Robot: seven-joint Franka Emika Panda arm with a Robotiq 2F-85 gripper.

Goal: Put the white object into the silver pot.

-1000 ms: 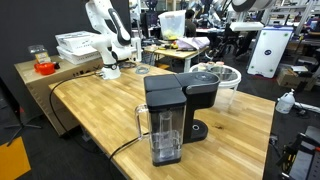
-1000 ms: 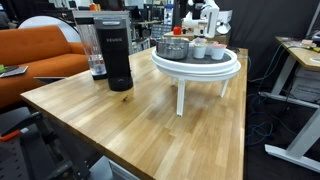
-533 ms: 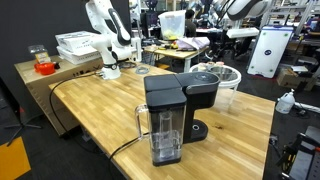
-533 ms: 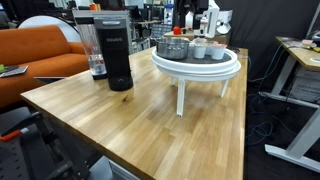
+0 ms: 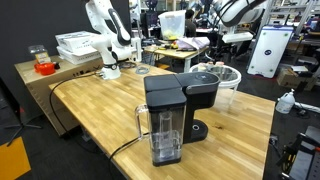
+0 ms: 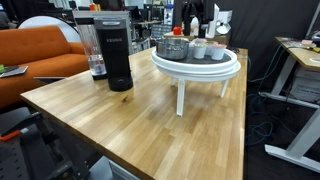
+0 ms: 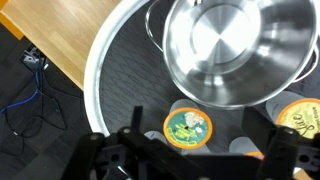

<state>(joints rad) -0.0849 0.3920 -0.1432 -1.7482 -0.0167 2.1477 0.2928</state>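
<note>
The silver pot (image 7: 235,50) stands empty on a round tray with a white rim (image 7: 100,60) and fills the top of the wrist view. Below it is a small white pod cup with a green and orange lid (image 7: 188,127). My gripper (image 7: 198,126) is open and hangs above this pod, with one dark finger (image 7: 136,122) on each side of it, not touching it. In an exterior view the pot (image 6: 172,47) and white cups (image 6: 200,49) sit on the raised white tray (image 6: 195,68), with my arm above them.
A second pod with an orange rim (image 7: 300,115) and another white cup (image 7: 246,149) lie close by on the tray. A black coffee maker with a clear jug (image 5: 168,115) stands on the wooden table (image 6: 150,120). A white arm (image 5: 104,35) stands at the table's far corner.
In both exterior views my arm has shifted slightly above the tray. Nothing on the tray has moved.
</note>
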